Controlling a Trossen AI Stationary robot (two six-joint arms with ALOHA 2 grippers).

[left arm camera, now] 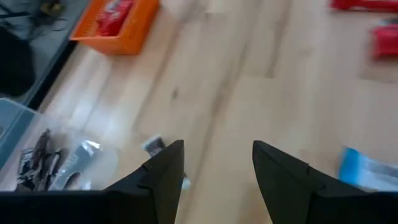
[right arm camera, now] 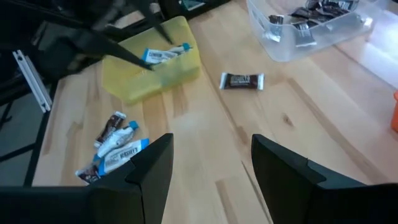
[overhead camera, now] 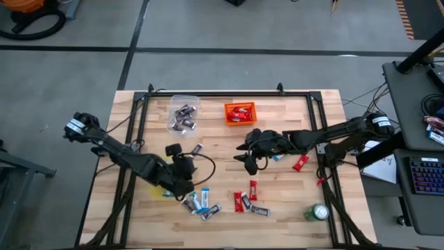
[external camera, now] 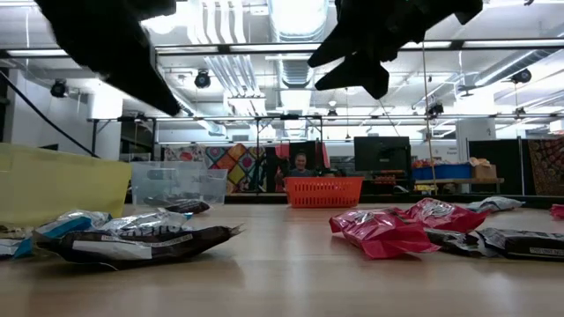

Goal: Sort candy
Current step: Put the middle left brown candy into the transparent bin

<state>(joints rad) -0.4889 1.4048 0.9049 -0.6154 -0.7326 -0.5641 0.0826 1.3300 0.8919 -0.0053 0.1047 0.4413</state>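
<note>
Left gripper [overhead camera: 182, 167]: fingers [left arm camera: 163, 171] spread w/ a bare gap, nothing held; sits over the table's front-left area, just above the yellow bin.
Right gripper [overhead camera: 248, 161]: fingers [right arm camera: 286, 168] spread apart, empty; hangs over mid-table, below the orange bin.
Table [overhead camera: 291, 215]: light wood, dark frame round it.
Yellow bin [right arm camera: 155, 74]: front-left, mostly hidden under the left arm in the high view; right wrist view shows a blue-and-white bar [right arm camera: 163, 55] inside it.
Clear bin [overhead camera: 184, 114]: back-left, holds several dark bars [overhead camera: 184, 117].
Orange bin [overhead camera: 240, 112]: back-center, holds red bars [overhead camera: 239, 111].
Loose dark bar [overhead camera: 197, 148]: lies alone on the wood btwn clear bin and left gripper; also seen from the right wrist.
Front-left cluster [overhead camera: 201, 204]: mixed blue-and-white and dark bars, bunched close, just right of the yellow bin.
Front-center cluster [overhead camera: 248, 198]: red bars plus two dark ones at [overhead camera: 260, 210], near each other.
Red bar by right arm [overhead camera: 300, 163]: lies apart from the rest, right of center.
Green can [overhead camera: 318, 212]: front-right corner, well apart from the bins.
Person [external camera: 302, 165]: far back in the room, behind the orange bin in the low view.
</note>
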